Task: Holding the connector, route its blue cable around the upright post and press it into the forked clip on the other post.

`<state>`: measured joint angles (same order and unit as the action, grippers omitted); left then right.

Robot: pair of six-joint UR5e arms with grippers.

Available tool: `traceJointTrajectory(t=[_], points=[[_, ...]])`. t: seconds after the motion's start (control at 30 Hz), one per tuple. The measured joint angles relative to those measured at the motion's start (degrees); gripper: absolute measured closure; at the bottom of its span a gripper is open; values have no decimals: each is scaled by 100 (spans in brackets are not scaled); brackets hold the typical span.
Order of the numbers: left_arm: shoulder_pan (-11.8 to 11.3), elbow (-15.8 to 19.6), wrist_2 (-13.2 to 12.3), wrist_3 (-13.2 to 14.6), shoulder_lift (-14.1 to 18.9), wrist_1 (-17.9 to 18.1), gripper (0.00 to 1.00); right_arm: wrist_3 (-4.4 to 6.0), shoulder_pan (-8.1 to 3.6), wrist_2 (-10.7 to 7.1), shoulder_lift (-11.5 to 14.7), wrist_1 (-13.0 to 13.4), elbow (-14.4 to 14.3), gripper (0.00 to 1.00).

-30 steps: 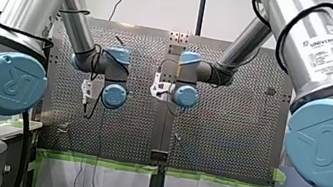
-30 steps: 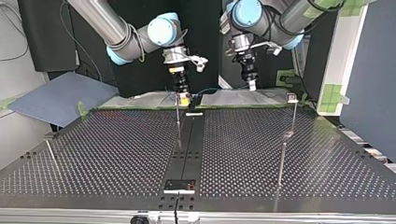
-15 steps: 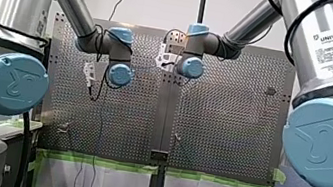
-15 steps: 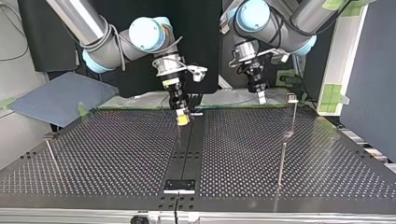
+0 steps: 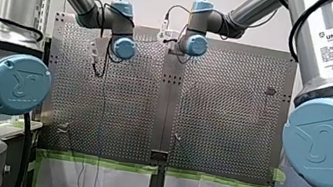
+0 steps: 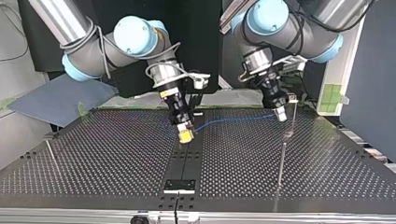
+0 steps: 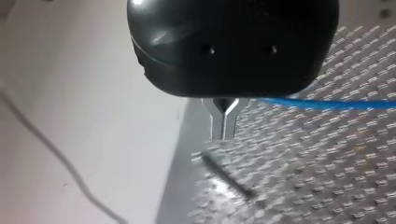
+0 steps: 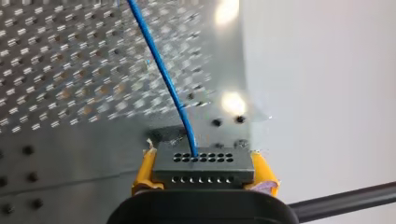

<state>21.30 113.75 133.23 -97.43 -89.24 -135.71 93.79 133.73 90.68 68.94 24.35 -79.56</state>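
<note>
In the right wrist view my right gripper [image 8: 204, 179] is shut, its yellow pads [image 8: 145, 170] clamping a dark grey connector [image 8: 203, 165] with rows of holes. A blue cable [image 8: 159, 70] leaves the connector and runs ahead over the perforated table. In the top view that gripper [image 6: 186, 134] hangs over the table's centre strip, and the blue cable [image 6: 233, 119] stretches from it to my left gripper [image 6: 280, 114]. The left gripper [image 7: 223, 122] has its metal fingers shut, with the cable [image 7: 327, 103] coming out beside them. A thin post topped by a clip [image 6: 292, 97] stands just beside the left gripper.
A second upright post [image 6: 281, 161] stands nearer the top view's bottom edge, and a third, leaning post [image 6: 52, 155] is at its left. A small black block [image 6: 179, 185] sits on the centre strip. A blue-grey sheet [image 6: 56, 98] lies off the table's far left corner.
Both arms have swung out over the table, toward the top view's camera. The blue cable now shows drawn out between the two grippers.
</note>
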Motion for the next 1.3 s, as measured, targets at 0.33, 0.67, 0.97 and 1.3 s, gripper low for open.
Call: traceJointTrajectory(t=[0.33,0.67,0.97,1.3], points=[[-224,-573,15,31,572,-573,100,1,6,-248,-13,-34,232,100],[-654,-1075,-393,-244,910,-1075,100,16,1,-368,-47,-43,366,100],[-1100,-1396,-839,-481,564,-1525,100,32,44,-376,-371,-350,695,100],[-1612,-1450,-1350,-733,77,-1898,100,95,-21,-366,-856,-498,1180,100]])
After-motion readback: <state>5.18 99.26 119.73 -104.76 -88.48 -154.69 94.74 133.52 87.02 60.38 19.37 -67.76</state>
